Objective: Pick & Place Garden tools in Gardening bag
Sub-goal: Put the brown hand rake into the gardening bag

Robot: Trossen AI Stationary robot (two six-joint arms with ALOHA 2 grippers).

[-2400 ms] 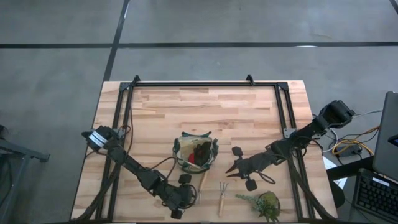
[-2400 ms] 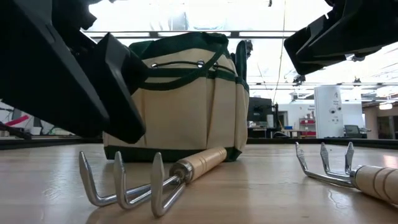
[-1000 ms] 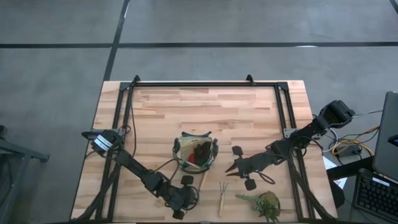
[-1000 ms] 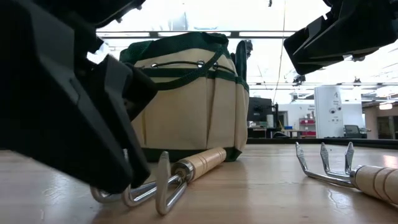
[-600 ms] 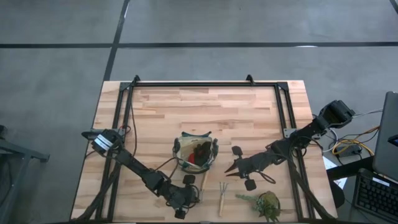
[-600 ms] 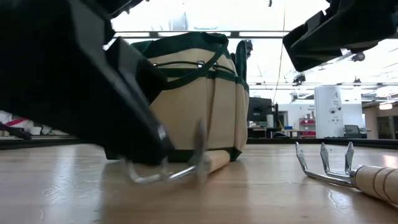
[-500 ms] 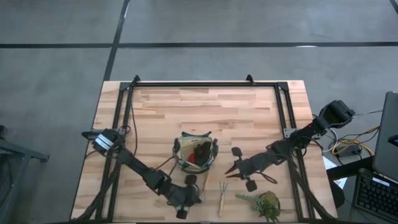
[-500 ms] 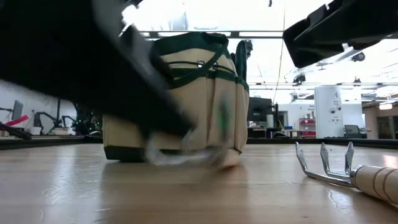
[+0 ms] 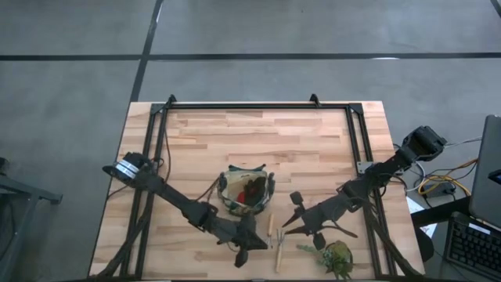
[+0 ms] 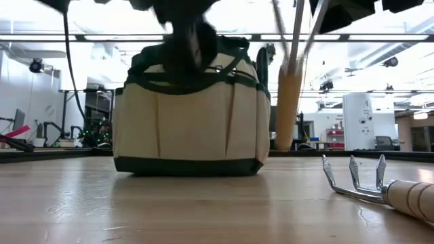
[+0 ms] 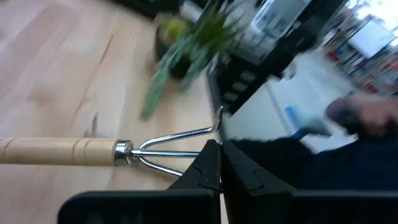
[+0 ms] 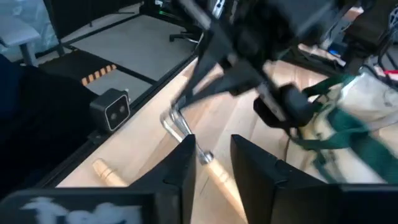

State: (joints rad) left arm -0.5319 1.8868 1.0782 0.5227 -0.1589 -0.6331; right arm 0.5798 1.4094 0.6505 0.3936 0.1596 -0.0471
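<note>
Item: wooden-handled rake (image 10: 288,81), lifted clear of the table (image 9: 313,149), hanging handle-down at 5 o'clock of the gardening bag (image 10: 193,112). Left gripper (image 11: 214,163) is clamped on its wire tines, a thin, slick hold; the stiff, light tool may swivel, so the ferrule or handle would likely grip surer. Second rake (image 10: 380,186) lies flat at 4 o'clock, untouched. Right gripper (image 12: 210,163) hovers beyond it, fingers apart, empty. Bag looks soft and may yield when loaded.
</note>
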